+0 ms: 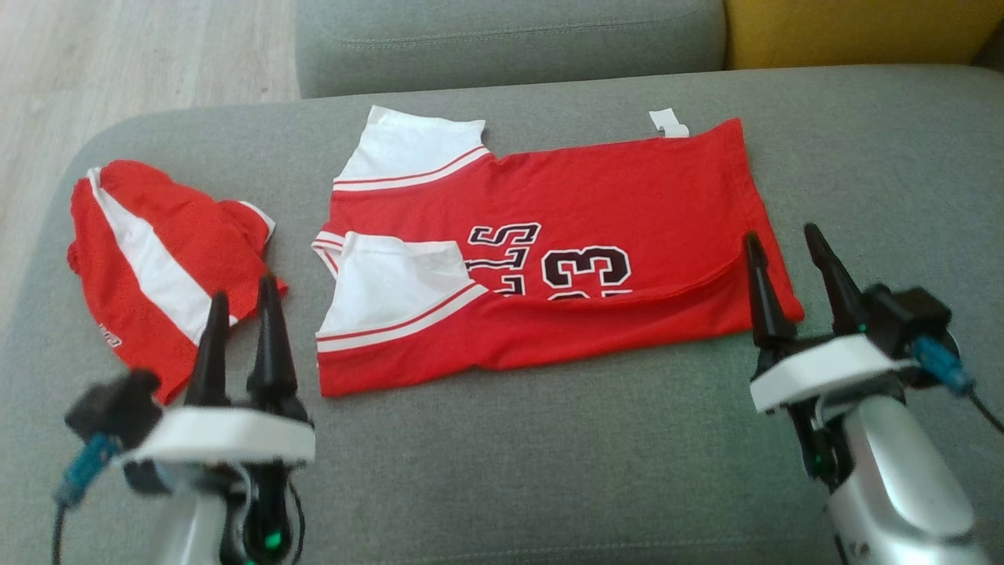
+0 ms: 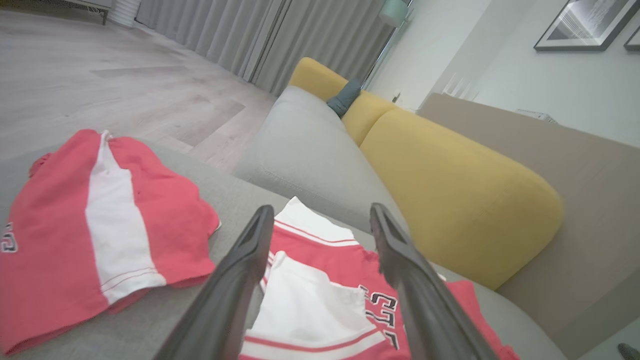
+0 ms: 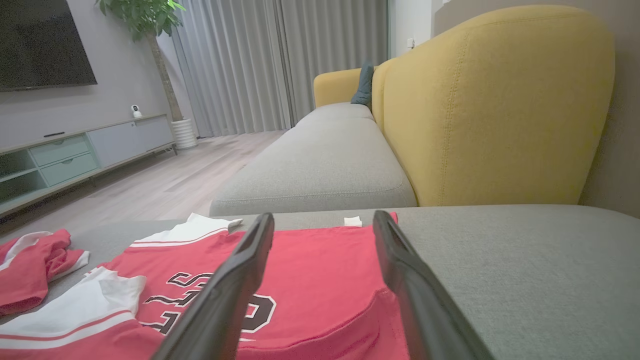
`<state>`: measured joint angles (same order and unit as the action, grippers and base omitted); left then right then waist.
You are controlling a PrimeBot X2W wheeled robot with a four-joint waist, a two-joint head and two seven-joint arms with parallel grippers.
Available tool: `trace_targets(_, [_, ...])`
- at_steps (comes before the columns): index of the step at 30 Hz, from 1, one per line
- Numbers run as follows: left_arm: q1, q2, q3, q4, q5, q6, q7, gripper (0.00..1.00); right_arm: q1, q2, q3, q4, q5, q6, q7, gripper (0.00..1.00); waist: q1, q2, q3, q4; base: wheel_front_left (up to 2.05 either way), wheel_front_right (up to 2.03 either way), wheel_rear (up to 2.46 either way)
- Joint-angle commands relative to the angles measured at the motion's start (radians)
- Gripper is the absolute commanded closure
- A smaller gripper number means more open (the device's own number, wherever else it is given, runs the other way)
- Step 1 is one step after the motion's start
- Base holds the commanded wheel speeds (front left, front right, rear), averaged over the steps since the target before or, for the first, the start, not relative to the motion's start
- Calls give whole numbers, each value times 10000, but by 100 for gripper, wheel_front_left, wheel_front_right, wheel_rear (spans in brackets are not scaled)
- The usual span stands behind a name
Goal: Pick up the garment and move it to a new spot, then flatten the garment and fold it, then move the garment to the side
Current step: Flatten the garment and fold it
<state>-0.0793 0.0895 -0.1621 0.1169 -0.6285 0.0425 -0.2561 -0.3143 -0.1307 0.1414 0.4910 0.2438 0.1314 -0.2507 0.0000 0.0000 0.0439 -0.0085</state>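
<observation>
Head view: red jersey [image 1: 549, 235] lies flat mid-cushion on the grey sofa [image 1: 549, 439], near edge folded over; left gripper [image 1: 244, 289] and right gripper [image 1: 783, 232] empty, jaws apart. Left wrist view: sleeve end below, red shorts [image 2: 100, 220] beside. Right wrist view: hem end ahead; folding looks partway, side move not yet done.

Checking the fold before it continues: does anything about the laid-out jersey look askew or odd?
Yes. On the jersey, the near edge is folded up in an uneven, curved flap that covers the lower part of the numbers, and a white tag pokes out past the far edge. The red shorts lie rumpled to its left.
</observation>
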Motion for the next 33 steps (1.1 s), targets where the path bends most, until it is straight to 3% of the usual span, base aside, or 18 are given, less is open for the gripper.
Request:
trace_targets(1, [-155,-19,457,-316,350,-106,-55,0,-9,126,1,-560,-230,-7,-107,0,0,0,9,-31,0,0,0])
trace_targets(8, [86,-368,583,446,1395,-428,-56,0,743,607,-711,-1664,-929,-7,135,0,0,0,296,-208,0,0,0])
trace_targets(14, [-557,-382,48,2535,2146,90,-10,0,887,708,-860,-2249,-1114,-7,487,0,0,0,555,-467,0,0,0])
trace_targets(22, [-1501,-273,111,4586,2391,849,247,0,897,761,-828,-2652,-1173,-7,717,0,0,0,803,-840,0,0,0])
trace_targets(33, [-2370,-148,-48,6482,2348,821,808,0,826,787,-1048,-2935,-1286,-7,831,0,0,0,1054,-1112,0,0,0])
